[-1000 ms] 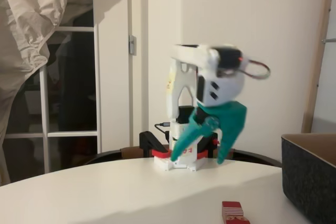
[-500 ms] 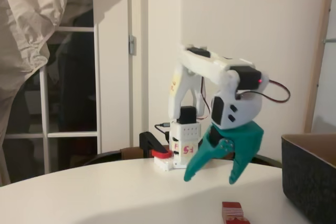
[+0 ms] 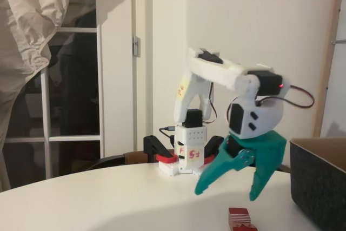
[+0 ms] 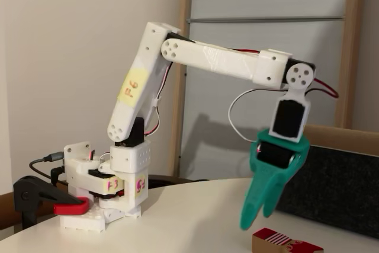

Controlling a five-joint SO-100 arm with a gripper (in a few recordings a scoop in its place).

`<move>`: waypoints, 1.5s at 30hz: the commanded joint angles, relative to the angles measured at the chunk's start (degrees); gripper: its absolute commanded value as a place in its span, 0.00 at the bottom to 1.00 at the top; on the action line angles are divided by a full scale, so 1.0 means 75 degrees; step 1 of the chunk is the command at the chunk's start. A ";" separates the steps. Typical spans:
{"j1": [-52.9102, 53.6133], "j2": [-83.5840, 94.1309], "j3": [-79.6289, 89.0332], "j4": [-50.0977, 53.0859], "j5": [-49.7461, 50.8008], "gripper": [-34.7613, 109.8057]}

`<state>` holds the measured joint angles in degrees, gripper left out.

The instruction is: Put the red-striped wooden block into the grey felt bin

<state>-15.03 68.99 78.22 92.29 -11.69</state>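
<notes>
Teal two-finger gripper (image 3: 231,190) hanging over the white round table (image 3: 108,198), fingers spread wide apart and pointing down, nothing between them; seen edge-on in a fixed view (image 4: 256,220), tips above the tabletop and clear of it. Just below and slightly to the right in one fixed view, small rectangular red-striped wooden block (image 3: 241,219) lying flat on the table at the bottom edge of the picture, red top up, red and white bands on its top; in the other fixed view (image 4: 287,243), same block low at the frame's bottom, near the fingertips but not touching them. White jointed arm (image 4: 225,63) reaching forward from its base, yellow label on the upright link, red and white wires looping at the wrist. Red clamp (image 4: 72,208) at the foot of the base. To the right, large dark charcoal-grey felt bin (image 3: 319,185), straight-walled, tan-brown inside, standing on the table well apart from the block. Pale wall and glazed door (image 3: 70,79) behind.
</notes>
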 commanded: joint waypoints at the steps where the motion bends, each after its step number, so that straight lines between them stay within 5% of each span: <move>1: -0.0258 0.0105 -0.0176 0.0070 -0.0223 0.50; 45: 0.0059 -0.1781 -0.0949 -0.0785 -0.0305 0.48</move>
<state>-15.12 55.63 72.07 86.66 -13.89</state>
